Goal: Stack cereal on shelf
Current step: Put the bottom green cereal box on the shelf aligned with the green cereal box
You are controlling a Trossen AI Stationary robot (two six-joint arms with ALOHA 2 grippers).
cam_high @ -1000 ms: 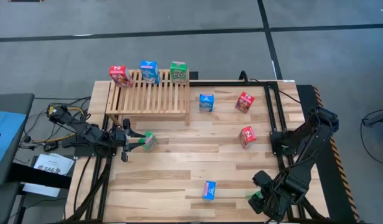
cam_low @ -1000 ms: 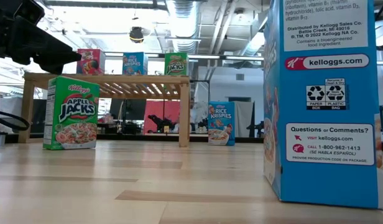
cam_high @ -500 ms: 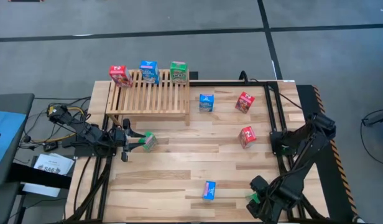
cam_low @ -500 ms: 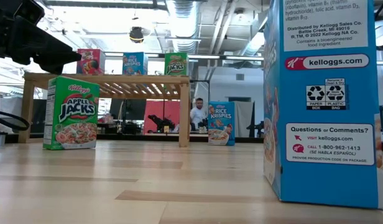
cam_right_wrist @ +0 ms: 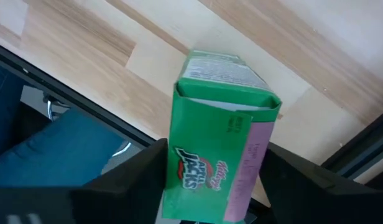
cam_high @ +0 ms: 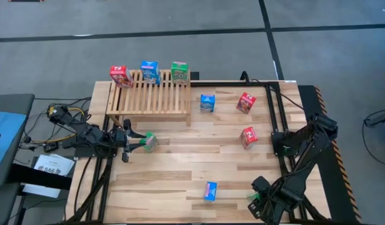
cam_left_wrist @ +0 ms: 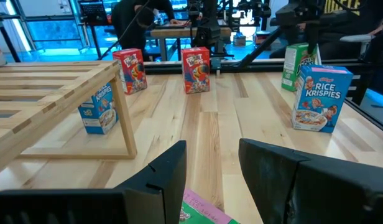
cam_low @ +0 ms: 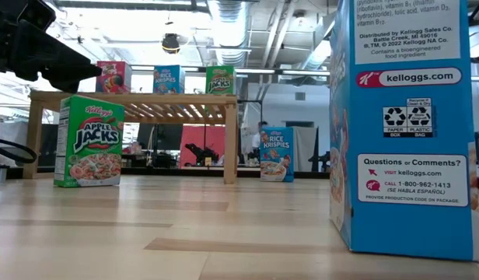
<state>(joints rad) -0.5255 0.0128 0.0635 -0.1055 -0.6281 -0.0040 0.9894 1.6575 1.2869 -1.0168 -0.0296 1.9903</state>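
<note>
Left claw (cam_high: 137, 143) hovers partly open above a green Apple Jacks box (cam_high: 150, 142) just before the shelf (cam_high: 152, 95), probably for lifting it there. Right claw (cam_right_wrist: 207, 186) at the near right worktop (cam_high: 180, 175) edge straddles another green Apple Jacks box (cam_right_wrist: 219, 162); whether it grips, I cannot tell.

red cereal boxes (cam_high: 120, 75): 3 | blue cereal boxes (cam_high: 149, 72): 3 | green cereal boxes (cam_high: 179, 72): 3 | shelf (cam_high: 152, 95): 1

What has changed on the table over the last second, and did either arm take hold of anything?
The right gripper at the near right edge slid slightly left, and its jaws came in around a green box; a firm grip is not certain yet. The left gripper stayed put, partly open above another green box. The three boxes on the shelf and the loose ones did not move.
</note>
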